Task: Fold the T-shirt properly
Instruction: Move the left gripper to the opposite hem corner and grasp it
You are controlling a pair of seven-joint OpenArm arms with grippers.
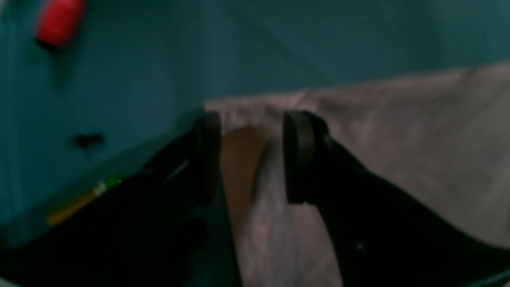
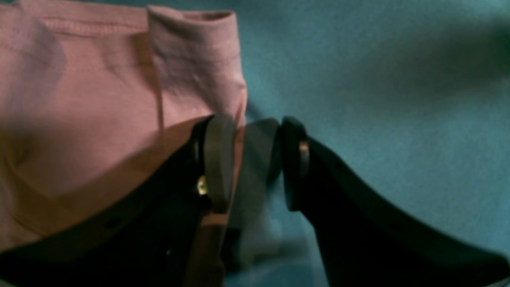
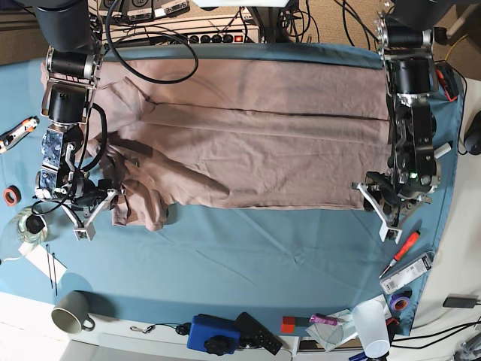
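The pink-beige T-shirt [image 3: 255,143] lies spread across the teal table cloth [image 3: 248,248], folded lengthwise, with a bunched sleeve at the left. At the shirt's lower right corner my left gripper [image 3: 374,209] is low over the cloth. In its wrist view the left gripper [image 1: 253,159] is open and straddles the T-shirt corner [image 1: 358,131]. My right gripper [image 3: 96,214] sits by the bunched sleeve. Close up, the right gripper [image 2: 257,159] is open, one finger [image 2: 219,159] over the sleeve's edge [image 2: 119,99] and the other over bare cloth.
A red-handled screwdriver [image 3: 400,252] and a small box lie near the right table edge. A mug [image 3: 71,312], a blue device [image 3: 214,335] and a plastic cup [image 3: 372,327] stand along the front. Cables and a power strip [image 3: 218,34] run along the back.
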